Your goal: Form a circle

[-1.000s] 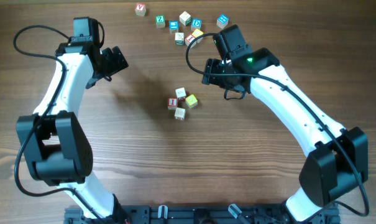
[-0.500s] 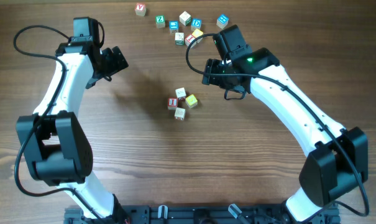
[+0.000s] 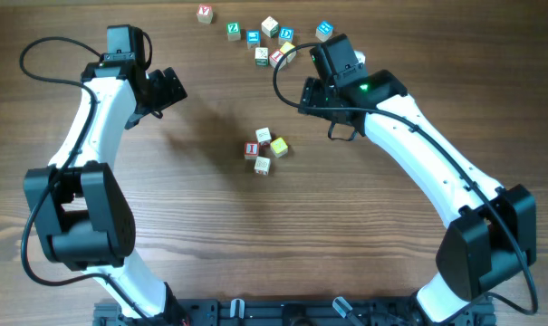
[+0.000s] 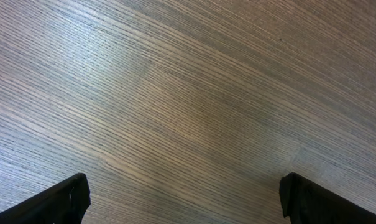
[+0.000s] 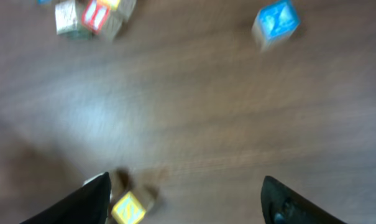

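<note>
Right end effector [image 5: 184, 184] edged farther from circle [image 3: 265, 148], toward loose letter cubes [image 3: 270, 26] beyond it; spread, empty. Left end effector [image 4: 184, 182] unmoved, spread wide, well left of circle.

Letters on scattered cubes [image 3: 270, 27] and circle [image 3: 264, 148] too small; unreadable.

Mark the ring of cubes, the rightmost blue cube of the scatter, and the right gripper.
ring [image 3: 265, 148]: overhead view, centre of the tight cluster.
blue cube [image 3: 324, 30]: overhead view, its top face.
right gripper [image 5: 186, 200]: right wrist view, midway between its open fingertips.
</note>
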